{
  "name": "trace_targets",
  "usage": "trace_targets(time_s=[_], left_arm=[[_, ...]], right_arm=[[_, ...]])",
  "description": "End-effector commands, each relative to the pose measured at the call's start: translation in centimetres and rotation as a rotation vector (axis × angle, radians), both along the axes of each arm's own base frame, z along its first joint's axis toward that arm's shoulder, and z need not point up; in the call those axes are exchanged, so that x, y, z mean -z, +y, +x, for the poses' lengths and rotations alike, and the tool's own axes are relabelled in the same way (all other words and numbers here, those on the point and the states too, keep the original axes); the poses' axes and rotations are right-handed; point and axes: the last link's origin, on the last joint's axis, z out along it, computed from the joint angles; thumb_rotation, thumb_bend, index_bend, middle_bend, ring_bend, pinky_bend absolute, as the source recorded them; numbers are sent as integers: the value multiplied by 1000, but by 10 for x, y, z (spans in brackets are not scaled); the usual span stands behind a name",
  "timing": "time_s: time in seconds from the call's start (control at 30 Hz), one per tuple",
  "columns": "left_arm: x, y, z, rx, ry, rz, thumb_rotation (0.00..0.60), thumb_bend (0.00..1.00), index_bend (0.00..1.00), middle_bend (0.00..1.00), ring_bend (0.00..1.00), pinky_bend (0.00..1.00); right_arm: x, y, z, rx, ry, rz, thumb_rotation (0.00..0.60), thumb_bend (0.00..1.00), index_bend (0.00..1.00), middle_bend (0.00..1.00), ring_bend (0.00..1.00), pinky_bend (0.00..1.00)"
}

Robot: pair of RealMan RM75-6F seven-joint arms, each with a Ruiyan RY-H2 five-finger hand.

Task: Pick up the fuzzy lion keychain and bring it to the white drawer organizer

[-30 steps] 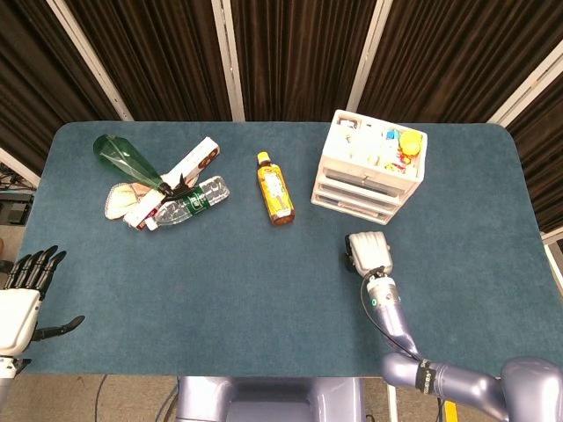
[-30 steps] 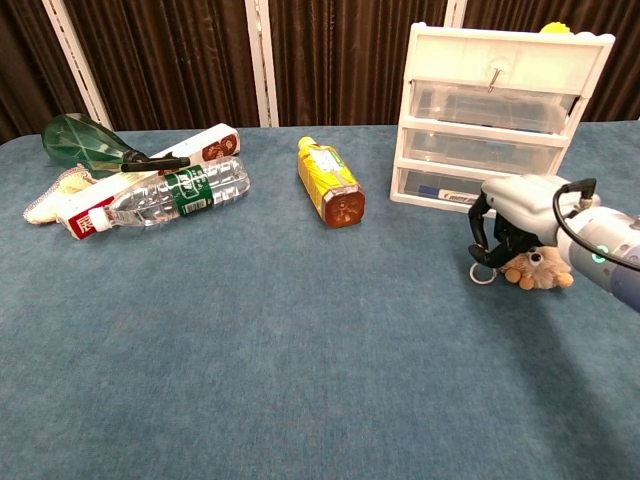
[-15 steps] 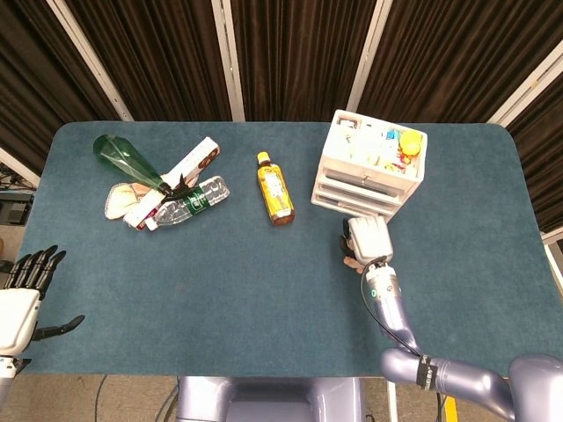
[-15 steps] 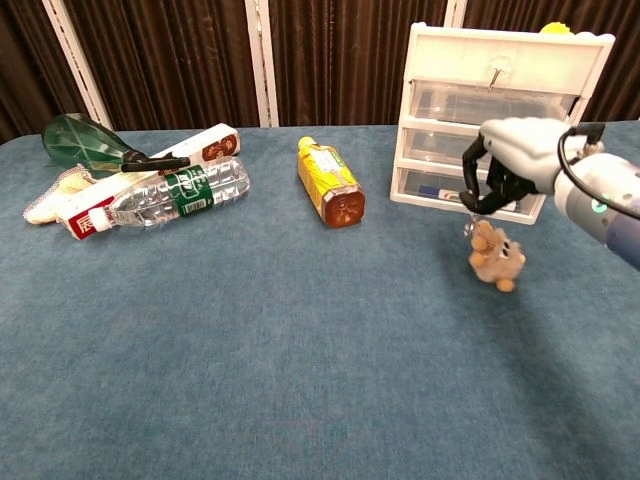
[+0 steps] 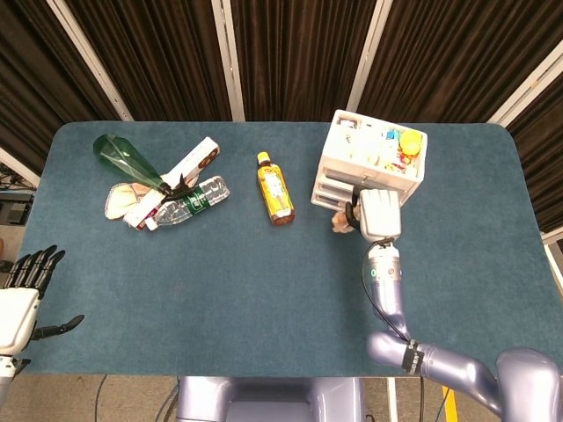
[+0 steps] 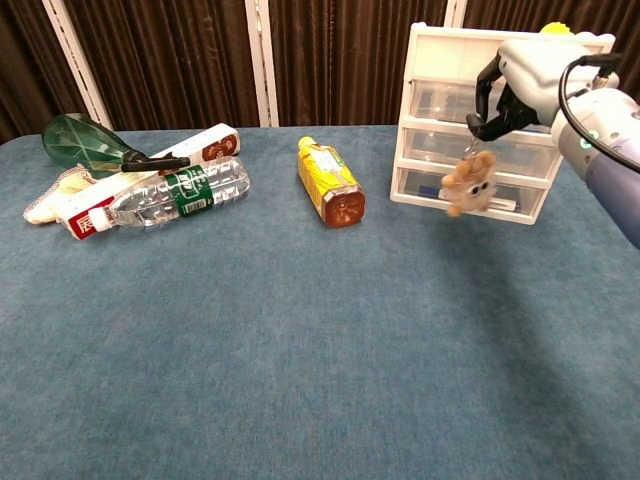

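Observation:
The fuzzy tan lion keychain (image 6: 468,186) dangles in the air by its ring, in front of the white drawer organizer (image 6: 500,70). My right hand (image 6: 525,82) pinches the ring, high up at the level of the organizer's top drawers. In the head view the lion (image 5: 339,221) peeks out left of the right hand (image 5: 376,214), just in front of the organizer (image 5: 369,167). My left hand (image 5: 25,299) is held with fingers spread over the table's near left corner, holding nothing.
A yellow drink bottle (image 6: 330,181) lies left of the organizer. At the far left a clear bottle (image 6: 175,195), a green glass bottle (image 6: 85,143), a long box (image 6: 150,180) and a beige pouch (image 6: 50,195) lie in a heap. Small items fill the organizer's top tray (image 5: 378,143).
My right hand has lifted the lion keychain off the table and carried it up and back toward the organizer. The left hand has stayed still.

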Motion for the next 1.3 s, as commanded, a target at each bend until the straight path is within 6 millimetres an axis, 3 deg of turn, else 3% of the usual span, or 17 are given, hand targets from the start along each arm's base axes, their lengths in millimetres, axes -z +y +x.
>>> trace_targets(time_s=[0.03,0.47,0.67,1.3], left_arm=[[0,0,0,-2,-3,-2,541,28,0,0,0,0],[0,-1,1,8,-5,0,542,29,0,0,0,0],[0,-2,1,14,-4,3,539,29,0,0,0,0],[1,-2,1,9,6,1,539,29,0,0,0,0]], right_arm=[[-2,-3,4,-11,1,-28,600,510,678,1000,1000,1000],[-7,3,8,-199,115,-149,600,511,687,1000,1000,1000],[-5,1,1,-293,156,-191,600,510,687,1000,1000,1000],[-20,-24,-25,-264,218,-258,600,504,688,1000,1000,1000]])
